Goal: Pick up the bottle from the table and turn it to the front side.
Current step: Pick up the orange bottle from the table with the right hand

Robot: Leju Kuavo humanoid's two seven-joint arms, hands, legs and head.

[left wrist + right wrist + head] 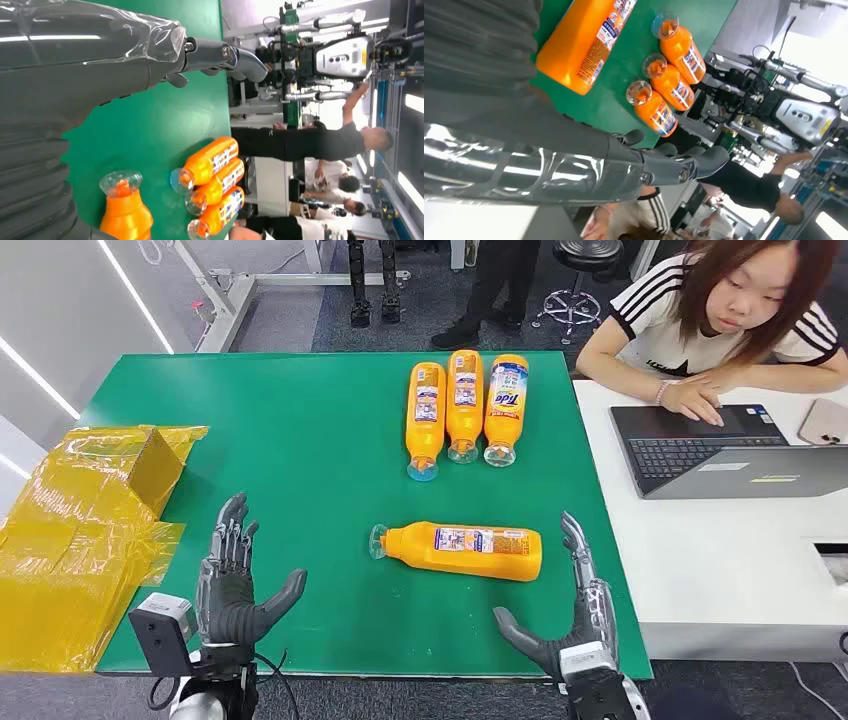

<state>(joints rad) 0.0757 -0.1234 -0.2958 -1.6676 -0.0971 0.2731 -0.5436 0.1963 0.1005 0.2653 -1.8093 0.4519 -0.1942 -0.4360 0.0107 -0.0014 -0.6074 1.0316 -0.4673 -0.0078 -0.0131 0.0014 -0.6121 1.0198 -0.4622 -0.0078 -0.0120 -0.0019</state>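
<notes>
An orange bottle (460, 549) lies on its side on the green table (300, 470), clear cap pointing left, its back label up. It also appears in the left wrist view (125, 215) and the right wrist view (586, 42). My left hand (230, 575) hovers open near the table's front left, well left of the bottle. My right hand (580, 615) is open at the front right, just right of the bottle's base, fingers extended and holding nothing.
Three more orange bottles (463, 405) lie side by side at the back of the table. Yellow plastic-wrapped boxes (80, 530) sit at the left edge. A person (720, 310) sits at a white desk (730, 560) with a laptop (720, 450) on the right.
</notes>
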